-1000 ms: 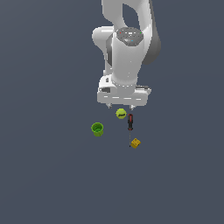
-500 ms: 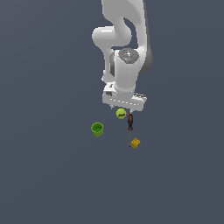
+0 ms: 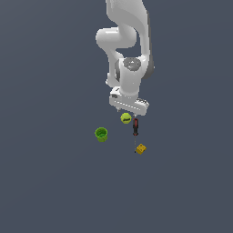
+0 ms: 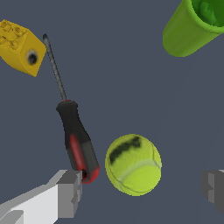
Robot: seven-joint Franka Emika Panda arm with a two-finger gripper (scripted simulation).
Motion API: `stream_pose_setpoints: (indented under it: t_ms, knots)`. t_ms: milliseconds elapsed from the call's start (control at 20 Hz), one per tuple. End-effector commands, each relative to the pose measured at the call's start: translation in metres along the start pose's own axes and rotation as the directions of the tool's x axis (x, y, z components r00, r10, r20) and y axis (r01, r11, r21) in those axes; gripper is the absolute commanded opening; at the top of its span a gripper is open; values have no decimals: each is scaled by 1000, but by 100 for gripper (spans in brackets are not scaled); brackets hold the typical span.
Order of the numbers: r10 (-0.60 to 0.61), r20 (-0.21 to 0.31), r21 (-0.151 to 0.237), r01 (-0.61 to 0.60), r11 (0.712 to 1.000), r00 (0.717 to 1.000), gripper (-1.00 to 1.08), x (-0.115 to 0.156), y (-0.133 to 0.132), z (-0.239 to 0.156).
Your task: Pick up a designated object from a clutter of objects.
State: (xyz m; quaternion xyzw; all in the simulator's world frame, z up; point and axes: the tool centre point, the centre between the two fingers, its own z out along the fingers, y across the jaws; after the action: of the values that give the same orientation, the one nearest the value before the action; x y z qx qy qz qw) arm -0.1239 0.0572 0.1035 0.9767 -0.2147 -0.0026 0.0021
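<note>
The yellow-green tennis ball (image 3: pixel 126 118) with a dark printed mark lies on the grey floor; it also shows in the wrist view (image 4: pixel 133 164). My gripper (image 3: pixel 128 112) hangs just above it, open. In the wrist view the gripper (image 4: pixel 141 190) has one fingertip (image 4: pixel 68 192) beside the screwdriver handle and the other fingertip (image 4: pixel 213 188) on the ball's far side, with the ball between them, untouched. The darker green cup (image 3: pixel 101 134) (image 4: pixel 194 24), the red-and-black screwdriver (image 3: pixel 135 128) (image 4: pixel 76 140) and the yellow block (image 3: pixel 141 149) (image 4: pixel 19 46) lie around it.
The screwdriver handle lies close beside the ball, almost touching it, with its shaft pointing toward the yellow block. The cup stands upright to the exterior view's left of the ball. Plain dark grey floor lies all around.
The arm has lowered the hand toward the ball and shifted slightly to the exterior view's right. The objects have not moved.
</note>
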Motion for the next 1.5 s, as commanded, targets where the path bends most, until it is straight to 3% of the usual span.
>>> stream_pose_setpoints:
  t_ms: [0, 600, 1450]
  knots:
    - [25, -2, 3, -25, 1000, 1000, 100, -7, 3, 6]
    - [47, -3, 5, -47, 999, 999, 100, -15, 5, 15]
    - [50, -4, 5, -50, 999, 999, 100, -16, 5, 63]
